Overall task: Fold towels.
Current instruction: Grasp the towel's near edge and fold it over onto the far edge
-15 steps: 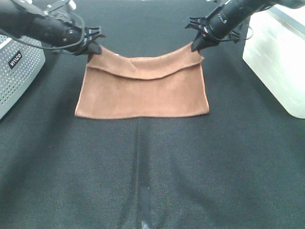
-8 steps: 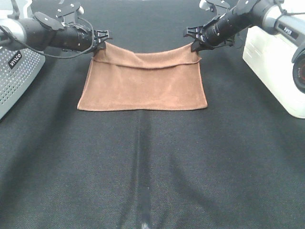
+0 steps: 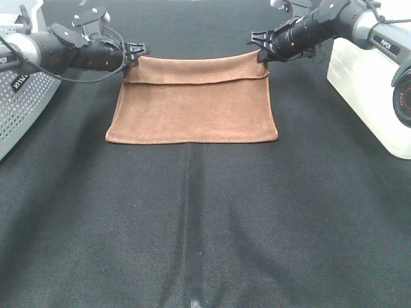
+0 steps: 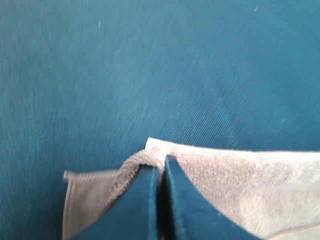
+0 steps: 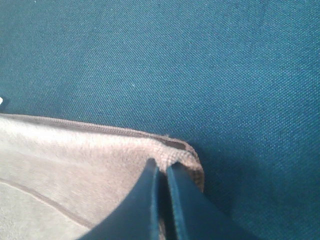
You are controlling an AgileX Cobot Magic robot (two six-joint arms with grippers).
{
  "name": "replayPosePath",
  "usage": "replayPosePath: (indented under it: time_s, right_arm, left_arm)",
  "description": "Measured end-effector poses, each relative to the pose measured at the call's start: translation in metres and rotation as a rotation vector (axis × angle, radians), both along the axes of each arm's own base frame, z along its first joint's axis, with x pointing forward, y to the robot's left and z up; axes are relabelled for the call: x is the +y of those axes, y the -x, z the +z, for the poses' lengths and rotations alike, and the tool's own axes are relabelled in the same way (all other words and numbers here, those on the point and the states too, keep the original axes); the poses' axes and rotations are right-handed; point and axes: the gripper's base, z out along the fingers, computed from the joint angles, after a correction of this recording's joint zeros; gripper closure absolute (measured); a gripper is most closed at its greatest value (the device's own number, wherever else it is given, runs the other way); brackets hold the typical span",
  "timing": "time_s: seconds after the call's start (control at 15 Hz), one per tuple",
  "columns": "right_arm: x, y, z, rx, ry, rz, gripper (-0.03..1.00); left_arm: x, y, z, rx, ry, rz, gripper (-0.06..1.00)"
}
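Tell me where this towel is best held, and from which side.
Probably at its two far corners, each approached from its outer side: the towel is limp and flat, so pinching both corners keeps the edge straight. The left gripper and right gripper hold it this way.

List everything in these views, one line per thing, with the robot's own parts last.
towel: one, reddish-brown, middle of the table towards the far side, near edge lying flat, a folded-over layer along the far edge
tablecloth: one, black, covering the whole work surface, with a crease running from the towel towards the near edge
white box: one, white, right edge of the table
grey perforated box: one, light grey, left edge of the table
left gripper: one, black, shut on the towel's far left corner
right gripper: one, black, shut on the towel's far right corner
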Motion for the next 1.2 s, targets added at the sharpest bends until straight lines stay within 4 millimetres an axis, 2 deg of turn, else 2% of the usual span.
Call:
replayPosePath:
  time_s: [0.13, 0.2, 0.27, 0.33, 0.4, 0.47, 0.67, 0.87, 1.07, 1.2]
  right_arm:
    - [0.0, 0.0, 0.0, -0.006, 0.0, -0.003, 0.92]
    - [0.0, 0.0, 0.0, -0.006, 0.0, -0.003, 0.74]
    - [0.0, 0.0, 0.0, -0.004, 0.0, -0.002, 0.57]
    - [0.0, 0.001, 0.0, 0.007, 0.0, 0.004, 0.39]
    - [0.0, 0.002, -0.001, 0.02, 0.007, 0.011, 0.23]
    - [0.0, 0.003, -0.003, 0.041, 0.025, 0.025, 0.15]
    - [-0.002, 0.015, 0.003, 0.141, 0.1, 0.092, 0.1]
    - [-0.002, 0.028, 0.019, 0.262, 0.089, 0.116, 0.1]
    - [-0.002, 0.042, 0.021, 0.426, 0.071, 0.116, 0.1]
    - [-0.002, 0.047, 0.026, 0.48, 0.06, 0.099, 0.1]
  left_arm:
    - [0.0, 0.0, -0.002, 0.003, 0.0, 0.0, 0.74]
    - [0.0, 0.0, -0.002, 0.001, -0.002, 0.004, 0.53]
    - [0.001, 0.0, -0.002, -0.002, -0.002, 0.007, 0.38]
    - [0.001, 0.0, -0.001, -0.004, -0.005, 0.007, 0.29]
    - [0.001, 0.0, 0.0, -0.007, -0.013, 0.003, 0.23]
    - [0.002, 0.0, 0.003, -0.006, -0.031, -0.016, 0.21]
    - [0.009, 0.007, 0.014, 0.08, -0.03, -0.136, 0.2]
    - [0.017, 0.017, 0.009, 0.22, 0.027, -0.236, 0.2]
    - [0.017, 0.027, 0.01, 0.37, 0.129, -0.253, 0.2]
    - [0.013, 0.036, 0.021, 0.456, 0.154, -0.293, 0.2]
